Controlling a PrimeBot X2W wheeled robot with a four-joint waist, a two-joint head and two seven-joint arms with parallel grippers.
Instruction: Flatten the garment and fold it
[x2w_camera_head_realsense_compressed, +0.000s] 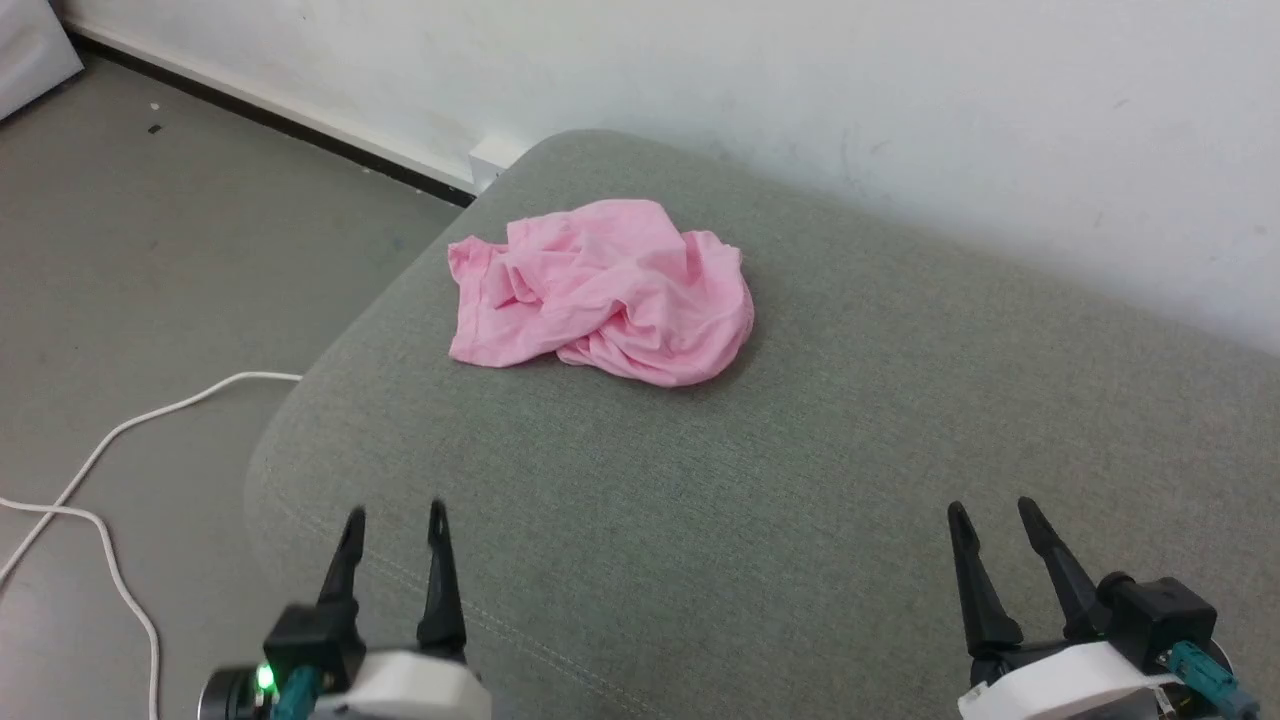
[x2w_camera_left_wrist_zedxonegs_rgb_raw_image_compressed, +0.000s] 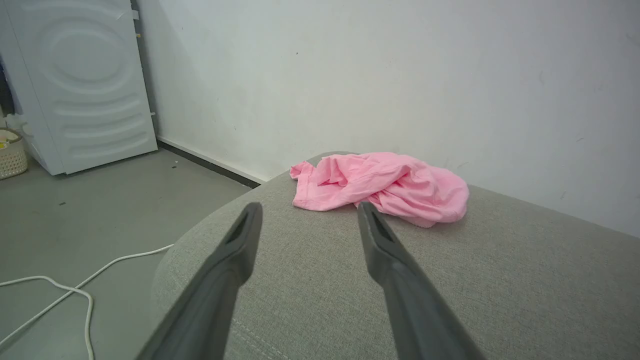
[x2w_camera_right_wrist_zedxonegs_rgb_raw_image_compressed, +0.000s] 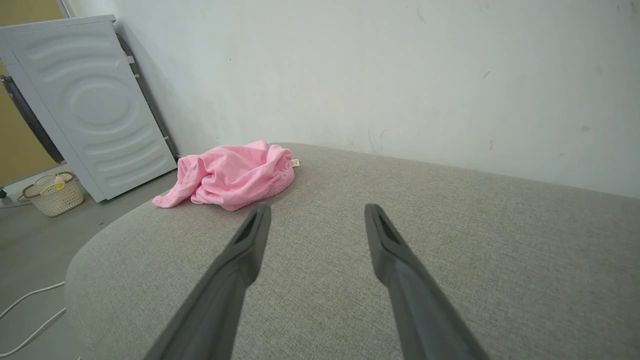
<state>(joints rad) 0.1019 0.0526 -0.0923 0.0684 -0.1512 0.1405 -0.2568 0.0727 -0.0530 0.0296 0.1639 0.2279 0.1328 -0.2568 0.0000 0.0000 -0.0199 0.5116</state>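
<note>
Garment (x2w_camera_head_realsense_compressed: 600, 290) and grippers are well apart. My left gripper (x2w_camera_head_realsense_compressed: 395, 515) hovers over the near left part of the grey cushion (x2w_camera_head_realsense_compressed: 800, 470), its two dark fingers spread wide with nothing between them. My right gripper (x2w_camera_head_realsense_compressed: 990, 510) hovers over the near right part, equally wide and empty. Both point away from me, toward the wall (x2w_camera_head_realsense_compressed: 900, 90).

Ahead of the left gripper and a little to its right, the garment lies in a crumpled pink heap on the far left part of the cushion, near the rounded far corner and close to the wall. The heap is wider than it is deep. Its long axis runs across my head view from left to right, sloping slightly toward me on the right. The left end lies flatter, while the right end is bunched in thick folds. A small white tag (x2w_camera_right_wrist_zedxonegs_rgb_raw_image_compressed: 295, 162) sticks out on the wall side.

Bare cushion stretches between me and the heap, and far out to its right. Past the cushion's left edge is the floor (x2w_camera_head_realsense_compressed: 150, 250), with a white cable (x2w_camera_head_realsense_compressed: 110, 440) on it.
</note>
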